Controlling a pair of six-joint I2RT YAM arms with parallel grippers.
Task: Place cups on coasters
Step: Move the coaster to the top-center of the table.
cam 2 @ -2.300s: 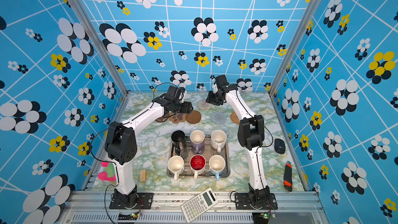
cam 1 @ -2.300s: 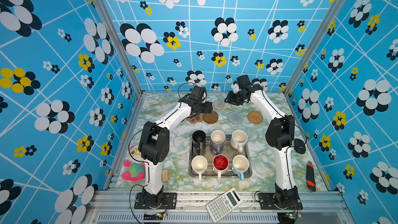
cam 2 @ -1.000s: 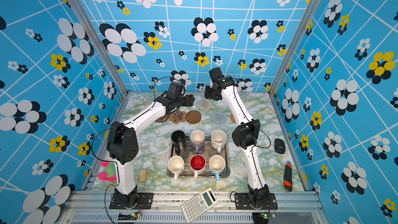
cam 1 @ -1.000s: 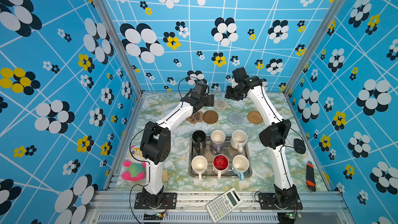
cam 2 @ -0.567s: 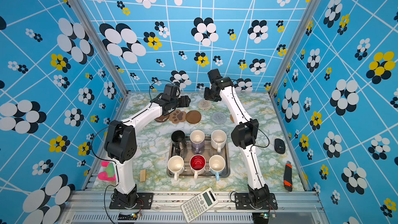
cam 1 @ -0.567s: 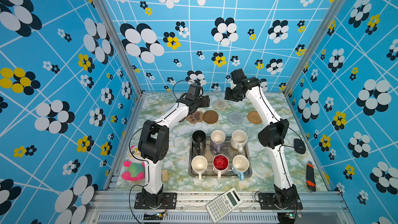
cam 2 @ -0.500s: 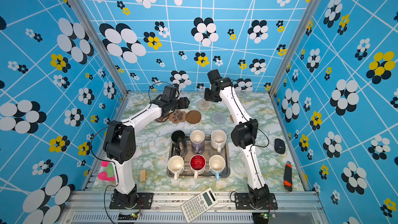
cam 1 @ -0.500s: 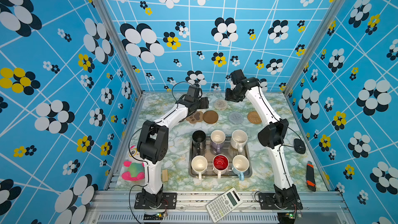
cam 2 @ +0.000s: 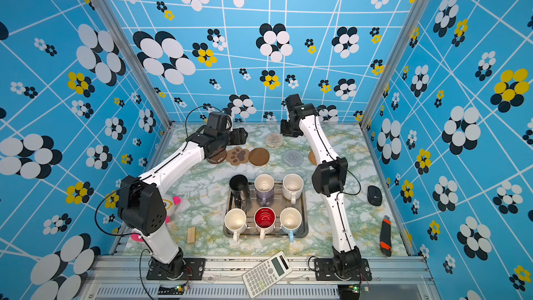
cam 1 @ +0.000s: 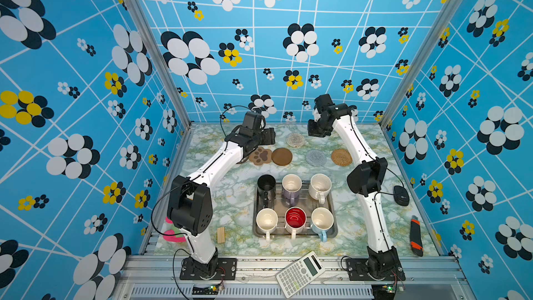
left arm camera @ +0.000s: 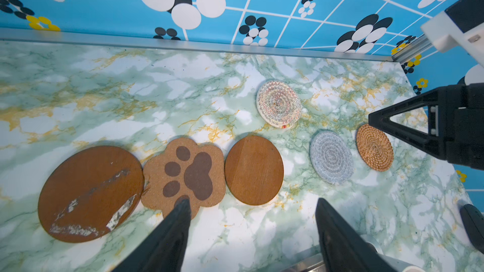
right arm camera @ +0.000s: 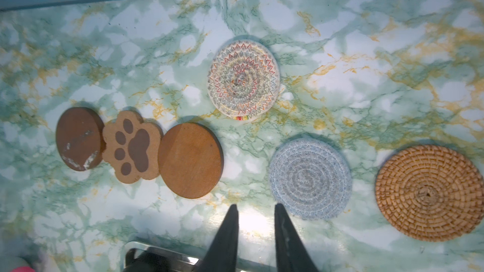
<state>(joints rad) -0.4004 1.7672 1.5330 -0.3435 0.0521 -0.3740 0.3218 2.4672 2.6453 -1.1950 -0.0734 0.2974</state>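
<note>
Left gripper [left arm camera: 252,202] hangs spread wide and empty above the marble-print table [cam 1: 236,197], its tapered black fingers [left arm camera: 180,221] framing the near edge of the coaster row. Right gripper [right arm camera: 256,206], close to the back wall, shows only a narrow gap between its jaws and grips nothing. In the right wrist view its tips sit over bare table.

The coasters lie flat across the table's far half. A scuffed disc [left arm camera: 89,192] of dark wood touches the cork paw [left arm camera: 186,176], and a smooth plain disc [left arm camera: 254,170] lies just beside it. Next come a coiled grey-blue round [left arm camera: 331,156] and a woven rattan round [left arm camera: 374,147]. A cream round [left arm camera: 279,105] with zigzag stitching lies apart, nearer the back rail.

The six cups stand upright in a steel tray [cam 1: 306,202] toward the front, handles frontward. The black cup [cam 1: 266,184], lavender cup [cam 1: 291,186] and speckled cup [cam 1: 319,186] are behind. The white cup [cam 1: 266,220], red-lined cup [cam 1: 295,218] and blue cup [cam 1: 321,219] are ahead.

A strip of bare marble separates tray and coasters. The left arm [cam 1: 213,165] and right arm [cam 1: 354,145] flank the tray. A mouse [cam 1: 401,195] and knife [cam 1: 416,238] lie at the right edge, and a wood block [cam 1: 220,235] and pink toy [cam 1: 173,232] at the left front. A calculator [cam 1: 300,274] rests on the front rail. Patterned walls enclose three sides.
</note>
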